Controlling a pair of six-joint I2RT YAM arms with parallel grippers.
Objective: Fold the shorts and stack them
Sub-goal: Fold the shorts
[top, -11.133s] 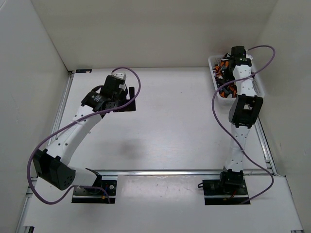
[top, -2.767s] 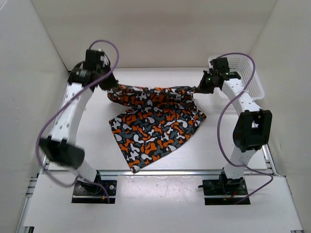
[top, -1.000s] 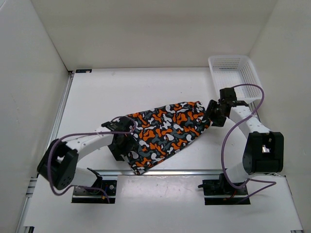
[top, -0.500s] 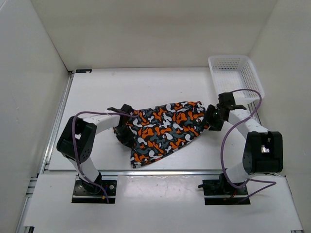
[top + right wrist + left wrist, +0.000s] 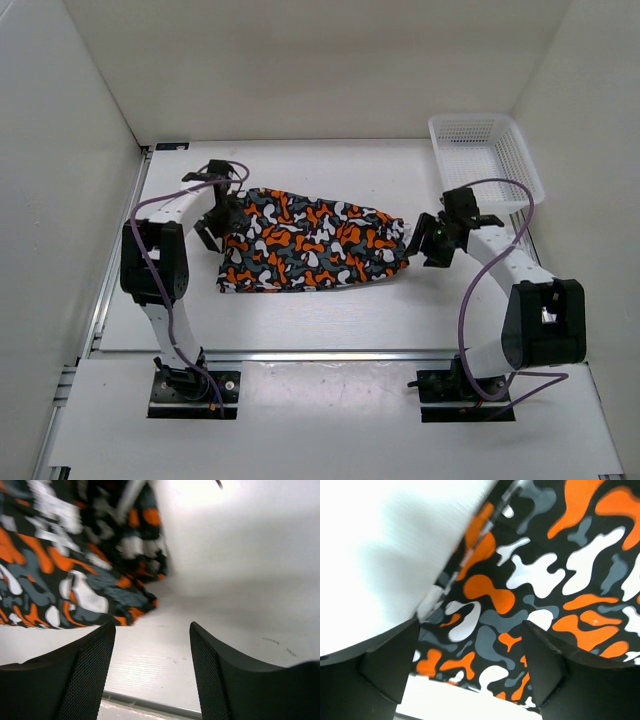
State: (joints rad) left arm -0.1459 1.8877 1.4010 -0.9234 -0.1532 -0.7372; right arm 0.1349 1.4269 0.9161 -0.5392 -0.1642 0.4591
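Top external shows the shorts (image 5: 310, 245) lying flat mid-worktop for folding, left gripper (image 5: 218, 225) and right gripper (image 5: 417, 246) at their ends, both spread wide, holding nothing.

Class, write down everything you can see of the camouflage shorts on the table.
The shorts are soft fabric printed in orange, black, grey and white blotches. They lie flat on the white table, long side running left to right, narrowing towards the right end. The open left gripper is over their left end; the open right gripper is just off their right end, holding nothing.
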